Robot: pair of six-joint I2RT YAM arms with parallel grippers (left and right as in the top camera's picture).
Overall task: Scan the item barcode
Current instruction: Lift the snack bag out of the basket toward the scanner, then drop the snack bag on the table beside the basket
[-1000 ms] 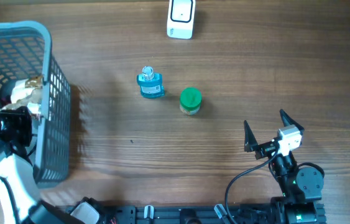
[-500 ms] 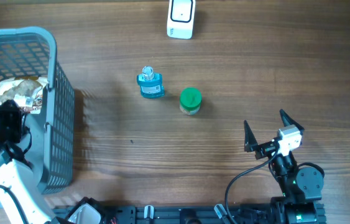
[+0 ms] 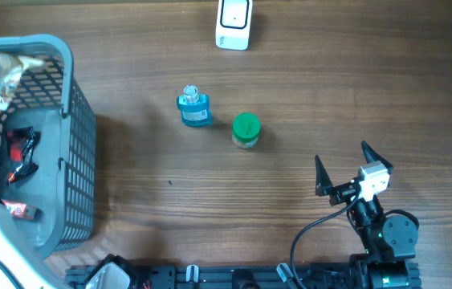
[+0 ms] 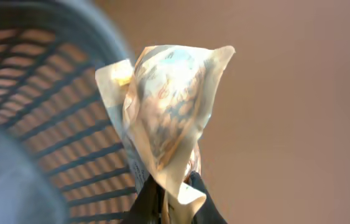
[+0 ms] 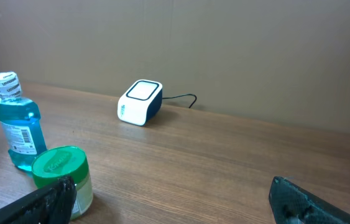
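Altogether one packet (image 4: 168, 106) (crinkly), one bottle (image 3: 194, 108), one jar (image 3: 246, 130), one scanner (image 3: 233, 22).

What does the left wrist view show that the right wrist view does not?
Only the left wrist view: a crinkled packet pinched by the shut left gripper, with the grey mesh basket behind it.
Only the right wrist view: the blue bottle, the green-lidded jar, the white scanner with its cable, and the open right gripper.
Both: no object is shared. At most both show the brown table, which is blurred in the left wrist view.
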